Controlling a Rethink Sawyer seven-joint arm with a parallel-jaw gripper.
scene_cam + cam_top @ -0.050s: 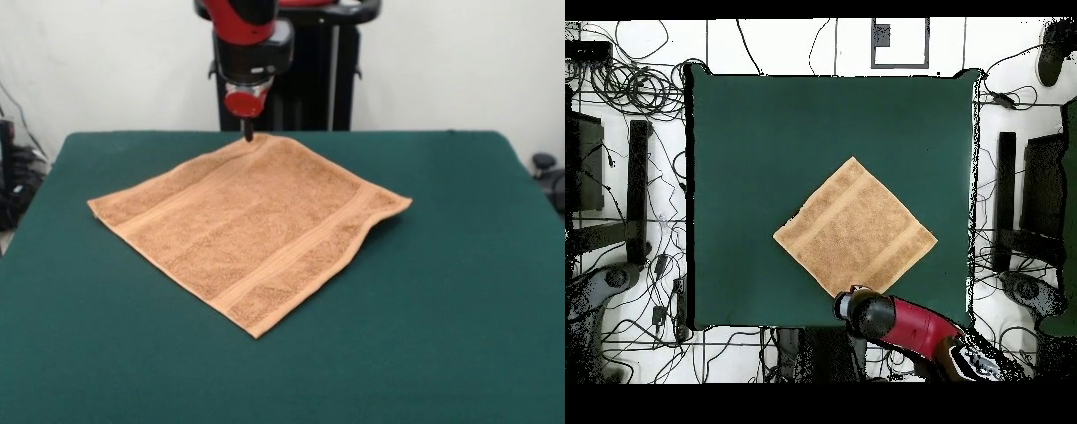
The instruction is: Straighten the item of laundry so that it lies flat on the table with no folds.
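Note:
The item of laundry, an orange-tan terry towel (252, 225) (855, 228), lies spread out like a diamond on the dark green table (441, 309) (765, 140). Woven bands run near two of its hems. Its right corner in the front view lifts slightly off the cloth top. My gripper (248, 134) hangs from the red and black arm right at the towel's far corner, its dark tip touching or just above that corner. From overhead the arm's head (865, 310) covers the gripper and the towel's corner nearest the base.
Cables and stands (635, 200) lie on the floor around the table. A dark object (543, 163) sits off the table's right edge in the front view.

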